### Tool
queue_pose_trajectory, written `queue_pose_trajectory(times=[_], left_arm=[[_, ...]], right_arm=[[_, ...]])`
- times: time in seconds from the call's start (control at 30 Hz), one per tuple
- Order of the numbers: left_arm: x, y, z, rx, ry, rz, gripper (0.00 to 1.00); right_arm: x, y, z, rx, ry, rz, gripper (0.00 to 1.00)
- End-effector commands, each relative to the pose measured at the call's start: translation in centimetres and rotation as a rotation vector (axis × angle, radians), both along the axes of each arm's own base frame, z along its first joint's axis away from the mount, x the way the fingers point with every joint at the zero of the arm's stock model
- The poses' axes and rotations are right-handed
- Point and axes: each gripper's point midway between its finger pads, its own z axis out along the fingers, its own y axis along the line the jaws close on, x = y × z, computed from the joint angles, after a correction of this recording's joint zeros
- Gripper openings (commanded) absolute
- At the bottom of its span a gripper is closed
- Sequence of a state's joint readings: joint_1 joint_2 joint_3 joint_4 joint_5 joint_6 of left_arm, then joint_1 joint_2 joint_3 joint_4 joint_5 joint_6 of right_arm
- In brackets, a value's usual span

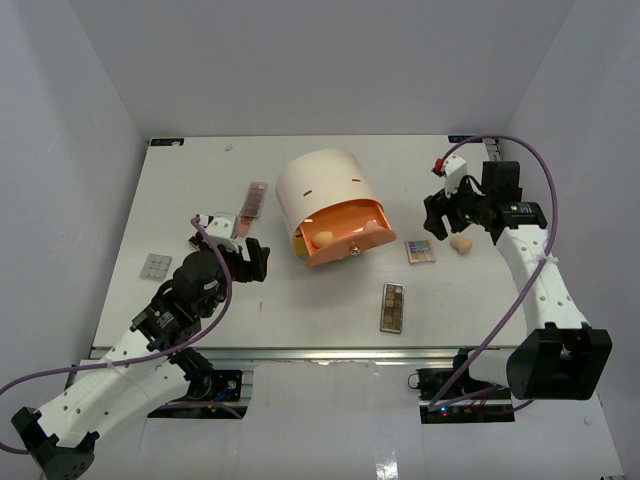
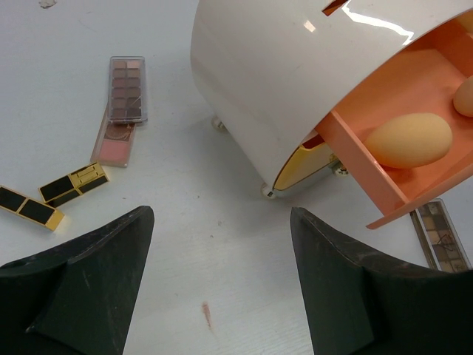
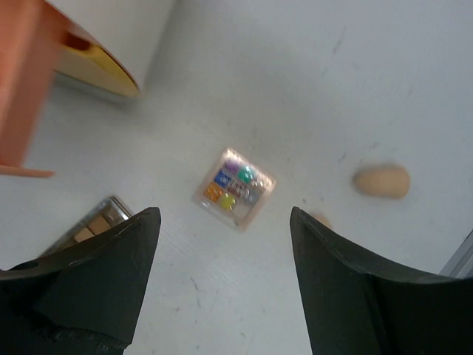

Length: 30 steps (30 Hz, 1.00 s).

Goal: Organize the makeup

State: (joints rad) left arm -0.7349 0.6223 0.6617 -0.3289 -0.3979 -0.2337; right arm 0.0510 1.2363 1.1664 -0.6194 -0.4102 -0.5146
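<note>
- Hovering over the table [image 1: 300,322], L gripper [image 2: 220,218] has its fingers wide apart w/ nothing between them; it sits left of the cream cylinder [image 1: 318,185].
- Two gold-and-black bars [image 2: 74,183] lie flat just ahead of that gripper to its left, close together, not touched by it.
- Beyond the bars, a long brown palette [image 2: 127,89] lies partly on top of a pink palette [image 2: 114,142], both flat on the table.
- Cylinder's pink drawer [image 2: 347,148] is pulled out; one beige sponge [image 2: 408,139] lies inside, and a 2nd sponge [image 2: 464,96] shows at the edge of the L wrist view. A yellow drawer [image 2: 303,166] peeks out underneath.
- R gripper [image 3: 225,214] is also spread open and empty, above the table right of the drawer.
- A small multicolour palette [image 3: 235,188] lies flat just beyond the gap between its fingers.
- A loose sponge [image 3: 381,180] rests on the table near that palette, not touching it.
- Another brown palette [image 1: 393,307] lies in front of the drawer, toward the near edge.
- A small grey palette [image 1: 155,264] sits far left, well apart from the rest.
</note>
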Motion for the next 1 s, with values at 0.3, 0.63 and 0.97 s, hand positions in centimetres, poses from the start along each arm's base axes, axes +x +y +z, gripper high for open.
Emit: queue_pose_trajectory(times=[0.3, 0.63, 0.97], left_arm=[[-0.6, -0.8, 0.9, -0.038, -0.022, -0.063, 0.85], [-0.5, -0.8, 0.8, -0.033, -0.020, -0.061, 0.85], [-0.3, -0.7, 0.6, -0.029, -0.016, -0.057, 0.86]], right_arm=[[2.6, -11.1, -11.7, -0.304, 0.246, -0.314, 0.76], [5.1, -12.7, -15.3, -0.370, 0.349, -0.354, 0.65], [5.2, -13.1, -16.5, -0.397, 0.375, -0.348, 0.25]])
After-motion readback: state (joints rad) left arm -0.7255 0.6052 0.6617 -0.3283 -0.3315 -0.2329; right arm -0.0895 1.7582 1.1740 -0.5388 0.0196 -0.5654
